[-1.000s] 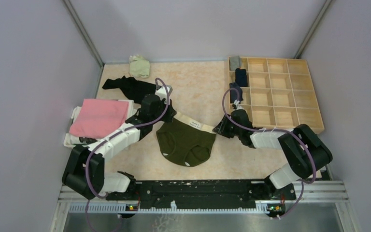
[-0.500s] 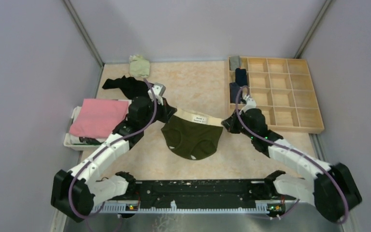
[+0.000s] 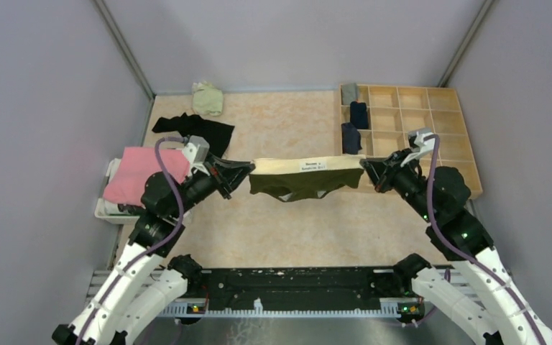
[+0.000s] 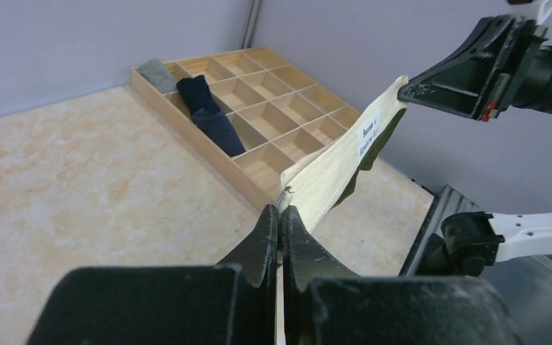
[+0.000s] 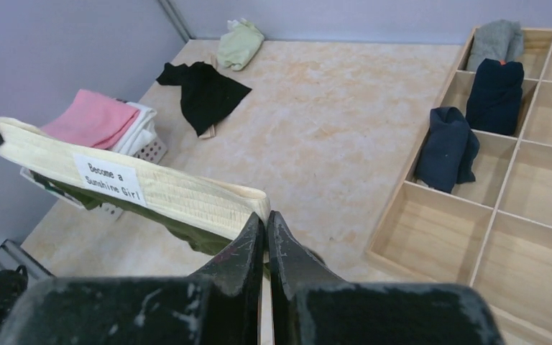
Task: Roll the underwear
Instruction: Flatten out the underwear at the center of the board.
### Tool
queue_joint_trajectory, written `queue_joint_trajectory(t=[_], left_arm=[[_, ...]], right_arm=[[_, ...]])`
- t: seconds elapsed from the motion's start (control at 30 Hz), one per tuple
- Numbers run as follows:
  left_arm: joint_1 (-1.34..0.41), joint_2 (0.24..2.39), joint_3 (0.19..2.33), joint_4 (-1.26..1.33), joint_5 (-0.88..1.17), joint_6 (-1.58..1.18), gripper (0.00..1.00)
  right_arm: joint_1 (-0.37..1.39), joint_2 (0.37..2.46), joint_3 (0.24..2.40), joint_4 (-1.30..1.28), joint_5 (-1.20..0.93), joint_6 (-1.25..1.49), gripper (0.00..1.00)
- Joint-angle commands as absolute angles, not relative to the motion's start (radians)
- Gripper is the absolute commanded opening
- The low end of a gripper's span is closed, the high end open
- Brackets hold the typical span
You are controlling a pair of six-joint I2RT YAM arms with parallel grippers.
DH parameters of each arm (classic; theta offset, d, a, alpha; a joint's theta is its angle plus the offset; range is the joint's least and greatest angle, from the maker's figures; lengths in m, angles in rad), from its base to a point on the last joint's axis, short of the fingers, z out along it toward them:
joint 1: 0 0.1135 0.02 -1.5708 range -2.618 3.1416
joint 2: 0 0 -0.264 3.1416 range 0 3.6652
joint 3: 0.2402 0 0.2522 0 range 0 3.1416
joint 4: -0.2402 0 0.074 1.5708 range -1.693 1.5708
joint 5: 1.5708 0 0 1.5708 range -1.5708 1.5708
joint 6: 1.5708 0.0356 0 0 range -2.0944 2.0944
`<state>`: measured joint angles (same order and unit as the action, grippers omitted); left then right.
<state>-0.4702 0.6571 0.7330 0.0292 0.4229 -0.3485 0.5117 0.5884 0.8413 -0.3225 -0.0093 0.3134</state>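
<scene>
The table [image 3: 287, 136] is pale and sandy with cloudy marks. Plain grey walls [image 3: 43, 108] stand round it on three sides. A wooden tray [image 3: 431, 147] with many little boxes lies at the far right. Its left boxes hold a grey roll [image 3: 348, 93], a far blue roll [image 3: 359, 113] and a near blue roll [image 3: 351, 136]. On the left, a pink cloth [image 3: 138, 172] lies on a white basket [image 3: 108, 208]. Some dark underwear [image 3: 198, 129] and a pale green cloth [image 3: 207, 98] lie at the back.

The green underwear [image 3: 303, 185] hangs in the air over the middle of the table. It is pulled straight between the arms. The left gripper [image 3: 248, 169] is squeezed tight on one end of its cream band [image 3: 305, 165]. The right gripper [image 3: 365, 165] is squeezed tight on the other end.

The top view shows the green part hanging down under the band. Only the right wrist view lets you read the white label [image 5: 108, 180]: "Become a Sunshine Girl". The left wrist view shows the other arm's black fingers holding the far end.
</scene>
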Motion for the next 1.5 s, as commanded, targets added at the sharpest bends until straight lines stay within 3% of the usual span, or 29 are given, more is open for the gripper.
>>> queue_joint_trajectory(t=[0.0, 0.3, 0.43, 0.53, 0.77, 0.97, 1.27, 1.47], left_arm=[[-0.466, 0.546, 0.738, -0.026, 0.422, -0.408, 0.0], [-0.465, 0.382, 0.701, -0.232, 0.5, -0.51, 0.0], [-0.465, 0.361, 0.604, -0.31, 0.393, -0.593, 0.0], [-0.467, 0.377, 0.477, -0.195, 0.3, -0.657, 0.0], [-0.466, 0.713, 0.253, 0.252, 0.012, -0.64, 0.0], [-0.466, 1.09, 0.284, 0.567, -0.071, -0.57, 0.0], [-0.466, 1.3, 0.33, 0.65, -0.179, -0.537, 0.0], [-0.466, 1.32, 0.37, 0.606, -0.217, -0.509, 0.01]], right_arm=[[0.512, 0.548, 0.947, -0.534, -0.046, 0.286, 0.0], [0.512, 0.551, 1.042, -0.83, -0.337, 0.427, 0.0], [0.512, 0.584, 0.957, -0.905, -0.331, 0.451, 0.0], [0.511, 0.635, 0.836, -0.804, -0.236, 0.477, 0.0], [0.511, 0.888, 0.606, -0.339, 0.088, 0.509, 0.0], [0.506, 1.125, 0.592, -0.084, 0.176, 0.481, 0.0], [0.497, 1.294, 0.638, 0.037, 0.229, 0.427, 0.07], [0.495, 1.325, 0.673, 0.03, 0.258, 0.404, 0.25]])
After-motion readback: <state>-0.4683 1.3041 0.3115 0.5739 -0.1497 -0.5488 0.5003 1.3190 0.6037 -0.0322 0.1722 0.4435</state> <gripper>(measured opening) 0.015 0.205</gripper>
